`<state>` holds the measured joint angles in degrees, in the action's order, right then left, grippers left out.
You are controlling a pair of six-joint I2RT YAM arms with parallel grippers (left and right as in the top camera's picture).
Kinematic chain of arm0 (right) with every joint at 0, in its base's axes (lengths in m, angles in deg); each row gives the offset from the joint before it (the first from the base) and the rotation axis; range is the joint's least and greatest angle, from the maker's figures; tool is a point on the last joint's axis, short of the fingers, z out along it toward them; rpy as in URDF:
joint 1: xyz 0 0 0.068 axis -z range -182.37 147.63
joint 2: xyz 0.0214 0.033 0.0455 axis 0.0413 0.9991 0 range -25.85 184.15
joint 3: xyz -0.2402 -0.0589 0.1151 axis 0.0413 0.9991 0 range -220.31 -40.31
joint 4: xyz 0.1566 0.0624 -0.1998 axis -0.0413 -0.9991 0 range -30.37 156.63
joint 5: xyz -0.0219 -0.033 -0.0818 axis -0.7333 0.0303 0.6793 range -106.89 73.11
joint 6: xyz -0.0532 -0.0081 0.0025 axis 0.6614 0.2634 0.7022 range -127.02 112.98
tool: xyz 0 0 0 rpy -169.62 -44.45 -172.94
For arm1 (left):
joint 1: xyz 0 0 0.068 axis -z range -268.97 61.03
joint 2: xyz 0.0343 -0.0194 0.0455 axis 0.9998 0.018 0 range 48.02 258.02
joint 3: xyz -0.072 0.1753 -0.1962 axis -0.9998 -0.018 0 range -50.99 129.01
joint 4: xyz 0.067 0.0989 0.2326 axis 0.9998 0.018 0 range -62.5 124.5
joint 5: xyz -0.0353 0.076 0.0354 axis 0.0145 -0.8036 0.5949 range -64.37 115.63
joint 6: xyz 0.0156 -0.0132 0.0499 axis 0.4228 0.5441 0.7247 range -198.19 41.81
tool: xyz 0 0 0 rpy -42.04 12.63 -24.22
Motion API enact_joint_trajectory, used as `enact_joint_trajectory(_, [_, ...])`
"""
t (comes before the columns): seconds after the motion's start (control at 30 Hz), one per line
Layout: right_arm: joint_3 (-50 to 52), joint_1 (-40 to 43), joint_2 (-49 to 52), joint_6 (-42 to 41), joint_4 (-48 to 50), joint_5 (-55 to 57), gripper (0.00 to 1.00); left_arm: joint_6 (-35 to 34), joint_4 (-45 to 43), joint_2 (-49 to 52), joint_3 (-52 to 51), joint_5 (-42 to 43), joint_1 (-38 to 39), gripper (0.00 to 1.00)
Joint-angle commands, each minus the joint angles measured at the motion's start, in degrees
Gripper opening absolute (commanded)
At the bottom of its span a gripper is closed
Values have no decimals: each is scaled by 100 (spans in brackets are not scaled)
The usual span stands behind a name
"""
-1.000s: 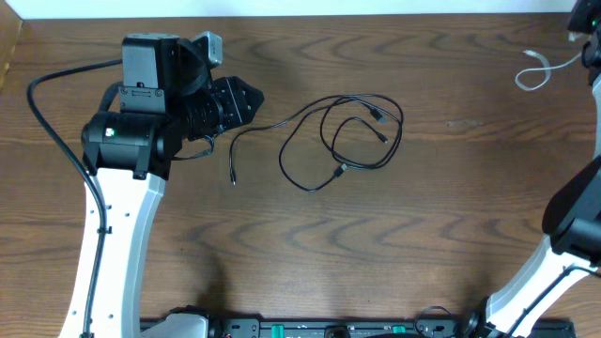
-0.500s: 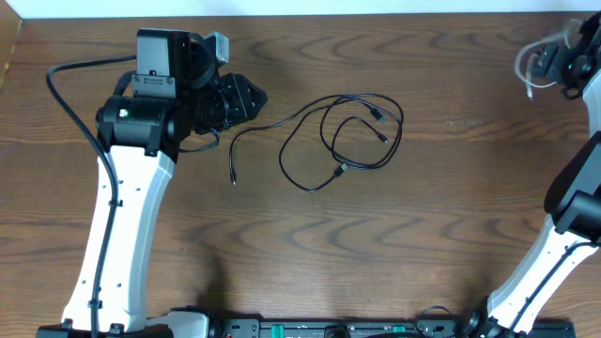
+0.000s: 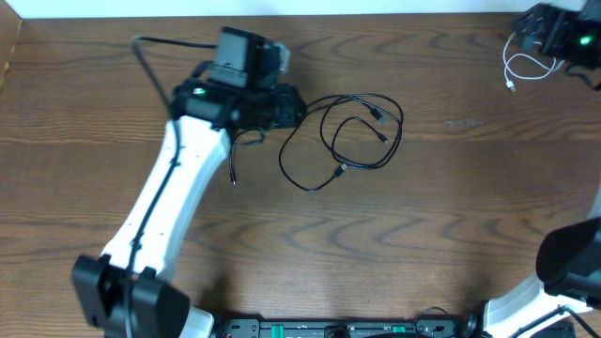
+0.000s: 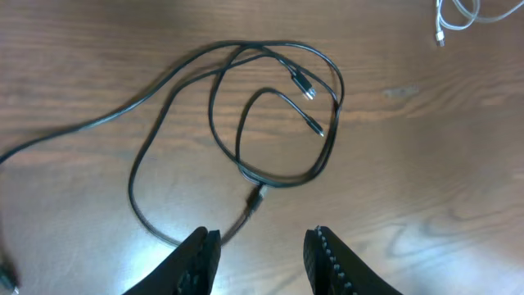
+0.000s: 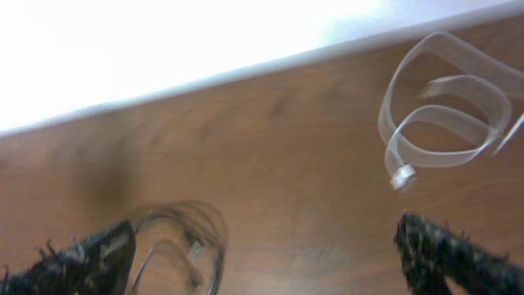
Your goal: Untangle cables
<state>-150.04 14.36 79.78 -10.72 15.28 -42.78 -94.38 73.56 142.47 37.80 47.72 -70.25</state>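
The long black cable (image 3: 302, 188) lies in loose overlapping loops at mid-table, its tail trailing left. My left gripper (image 3: 293, 106) hovers at the loops' left edge. In the left wrist view the left gripper (image 4: 262, 262) is open, nothing between its fingers, and the black cable (image 4: 282, 182) lies just ahead on the wood. The short white cable (image 3: 515, 73) lies curled at the back right corner. My right gripper (image 3: 531, 39) hangs over it near the table's far edge. In the right wrist view the right gripper (image 5: 264, 238) is wide open, and the white cable (image 5: 401, 174) lies ahead to the right, free.
The brown wooden table (image 3: 451, 235) ends in a white strip along its far edge (image 5: 246, 65). The left arm's thick black wiring (image 3: 160, 42) arches over the back left. A blurred loop of cable (image 5: 184, 238) shows by the right gripper's left finger.
The left arm has swung right, bringing its gripper to the black cable's loops. The right gripper has moved in over the white cable, which now lies slightly further left.
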Motion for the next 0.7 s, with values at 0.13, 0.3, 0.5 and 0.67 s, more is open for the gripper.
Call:
enact_joint_trajectory(0.13, [83, -450, 339, 293, -553, -166, 89, 297, -310, 1029, 35, -949, 568, 38])
enact_joint_trajectory(0.3, [111, -739, 339, 295, -680, -122, 93, 857, -1784, 1961, 35, -2234, 544, 53])
enact_joint_trajectory(0.5, [365, -837, 339, 354, -627, -107, 91, 2579, -1993, 2546, 35, -1740, 535, 56])
enact_joint_trajectory(0.67, [761, -1027, 341, 334, -455, -127, 90, 4481, -2463, 2927, 35, -1738, 535, 55])
